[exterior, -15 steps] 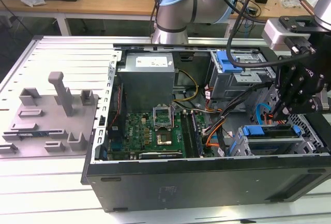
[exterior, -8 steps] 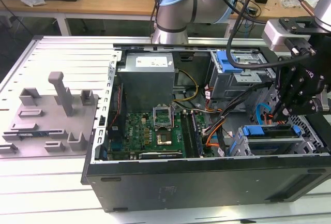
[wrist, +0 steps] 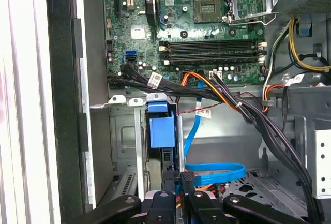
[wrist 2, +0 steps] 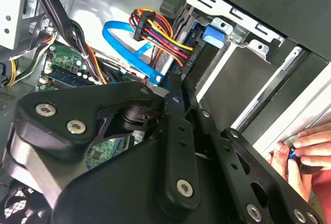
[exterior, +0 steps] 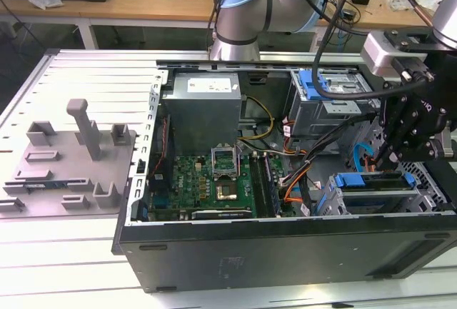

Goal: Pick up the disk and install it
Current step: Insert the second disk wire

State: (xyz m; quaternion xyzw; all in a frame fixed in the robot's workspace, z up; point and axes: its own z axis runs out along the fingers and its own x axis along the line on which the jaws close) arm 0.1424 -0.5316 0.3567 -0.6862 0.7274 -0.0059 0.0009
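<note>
The disk (exterior: pixel 377 193) sits in the grey drive cage (exterior: pixel 428 180) at the exterior view's lower right, inside the open computer case. Its dark face shows under the blue carrier rail (exterior: pixel 371 179). My gripper (exterior: pixel 383 158) hangs just above the far edge of that rail, its thin black fingers almost closed. In the first wrist view the fingertips (wrist: pixel 187 181) point into the cage slot beside a blue plastic piece (wrist: pixel 162 128). The second wrist view has the black gripper body (wrist 2: pixel 155 146) in front, with the cage (wrist 2: pixel 232 32) behind it.
Bundled power and data cables (wrist: pixel 232 105), among them a blue flat one (wrist: pixel 214 171), run close to the cage. A second cage with a blue latch (exterior: pixel 314 84) stands at the back. A person's fingers (wrist 2: pixel 305 149) hold a small object away from the case. The motherboard (exterior: pixel 214 177) lies mid-case.
</note>
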